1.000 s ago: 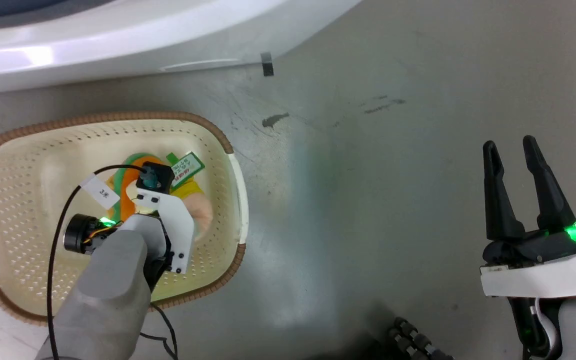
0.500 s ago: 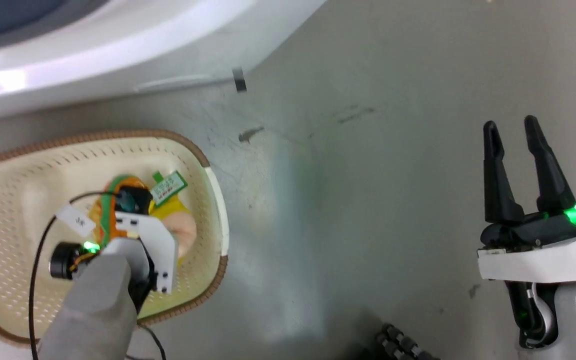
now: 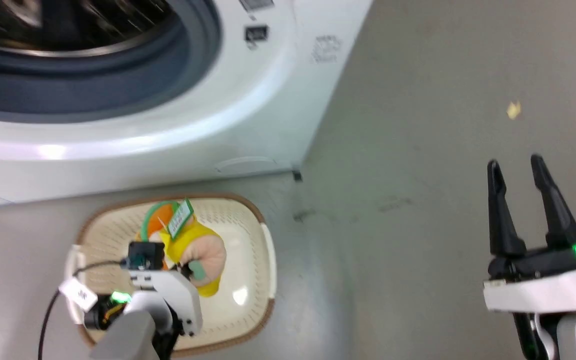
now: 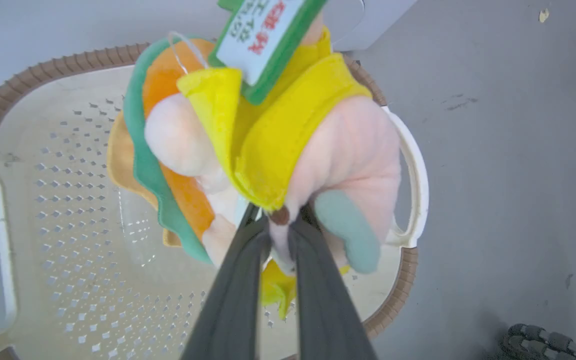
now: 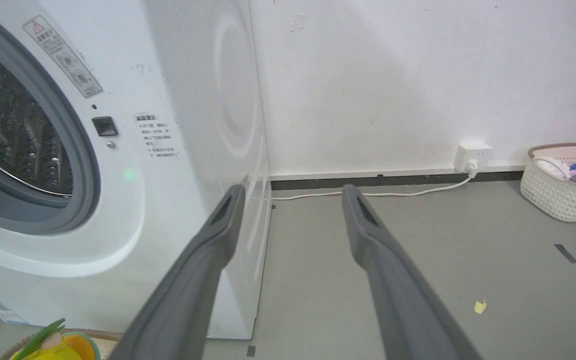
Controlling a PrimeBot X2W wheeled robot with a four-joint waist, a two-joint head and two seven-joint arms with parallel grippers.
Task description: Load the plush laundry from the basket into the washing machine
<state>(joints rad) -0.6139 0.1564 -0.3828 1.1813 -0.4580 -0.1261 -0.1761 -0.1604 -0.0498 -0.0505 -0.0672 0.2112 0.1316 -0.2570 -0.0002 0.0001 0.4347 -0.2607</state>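
Observation:
The plush laundry [image 3: 195,245], a doll with pink face, yellow clothing and orange-green body, hangs above the cream basket [image 3: 253,260] on the floor. My left gripper [image 4: 280,222] is shut on the plush laundry [image 4: 268,145], pinching it from below its yellow clothing; a green tag dangles from it. The washing machine [image 3: 193,115] stands behind the basket, its grey gasket and steel drum [image 5: 3,130] showing in the open mouth. My right gripper [image 3: 517,165] is open over bare floor at the right, with nothing between its fingers [image 5: 218,235].
Grey floor spreads right of the washer. A wall with a socket [image 5: 469,156] and white cable runs behind. A second white basket [image 5: 565,182] with coloured clothes sits at the far right. A yellow scrap [image 3: 513,109] lies on the floor.
The camera has tilted up, bringing the washer's mouth into view. My left gripper has lifted the doll up out of the basket's floor. The right gripper keeps its open pose.

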